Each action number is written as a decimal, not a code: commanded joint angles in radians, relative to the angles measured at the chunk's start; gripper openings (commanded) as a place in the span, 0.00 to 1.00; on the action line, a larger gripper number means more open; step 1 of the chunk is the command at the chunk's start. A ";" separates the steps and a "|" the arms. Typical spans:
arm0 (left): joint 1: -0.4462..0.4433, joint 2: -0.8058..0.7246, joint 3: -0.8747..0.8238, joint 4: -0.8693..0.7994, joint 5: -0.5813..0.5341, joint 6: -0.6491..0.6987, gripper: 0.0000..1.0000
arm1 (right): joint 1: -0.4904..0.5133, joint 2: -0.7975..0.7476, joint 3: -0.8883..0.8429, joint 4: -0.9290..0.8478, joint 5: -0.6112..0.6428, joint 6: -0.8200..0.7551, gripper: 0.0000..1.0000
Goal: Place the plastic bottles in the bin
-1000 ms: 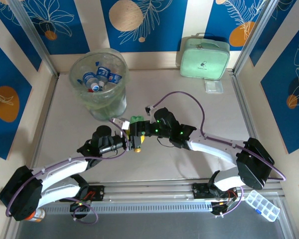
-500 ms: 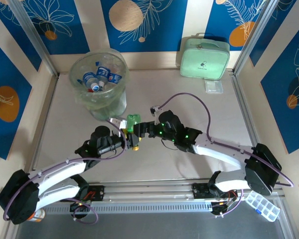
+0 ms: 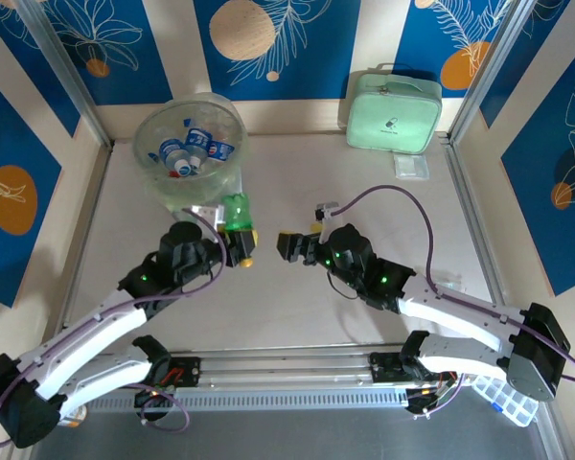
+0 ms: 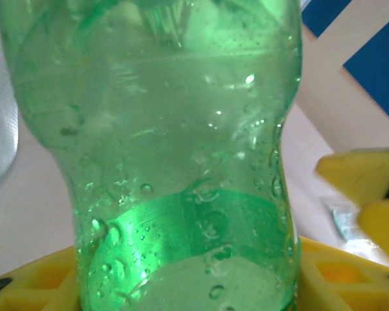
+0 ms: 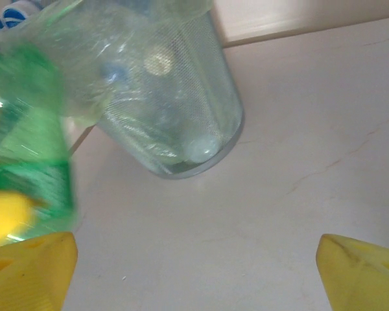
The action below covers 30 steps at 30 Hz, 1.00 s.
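Clasping a waisted, translucent green bottle point(image 3: 235, 213), left hand point(image 3: 236, 241); right hand point(image 3: 289, 245) wide, empty.

1. Top cam: high up, on the side away from the bin point(image 3: 177, 206), looking down at it.
2. Left wrist cam: right up against a green bottle point(image 4: 181, 162) beside the bin.
3. Right wrist cam: low, close, facing the bin; shares bin and bottle with top.

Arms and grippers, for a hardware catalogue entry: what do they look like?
The left arm and right arm both have white link shells with black joint housings and small green lights near the wrists. A purple cable loops along each arm. The jaws carry yellow pads.
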 commanded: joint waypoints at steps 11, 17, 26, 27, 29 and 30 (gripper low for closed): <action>0.188 0.383 0.893 -0.551 -0.160 0.007 0.22 | 0.014 0.154 0.034 0.005 0.134 -0.052 0.94; 0.333 0.550 1.178 -0.766 -0.224 -0.007 0.22 | 0.018 0.211 0.067 -0.014 0.139 -0.060 0.94; 0.492 0.679 1.317 -0.893 -0.174 0.003 0.23 | 0.043 0.269 0.108 -0.040 0.153 -0.073 0.94; 0.508 0.690 1.325 -0.887 -0.161 0.014 0.24 | 0.047 0.274 0.111 -0.041 0.152 -0.075 0.95; 0.526 0.727 1.364 -0.903 -0.129 0.021 0.26 | 0.053 0.283 0.118 -0.044 0.153 -0.080 0.94; 0.529 0.756 1.396 -0.917 -0.101 0.033 0.28 | 0.056 0.289 0.123 -0.046 0.154 -0.086 0.95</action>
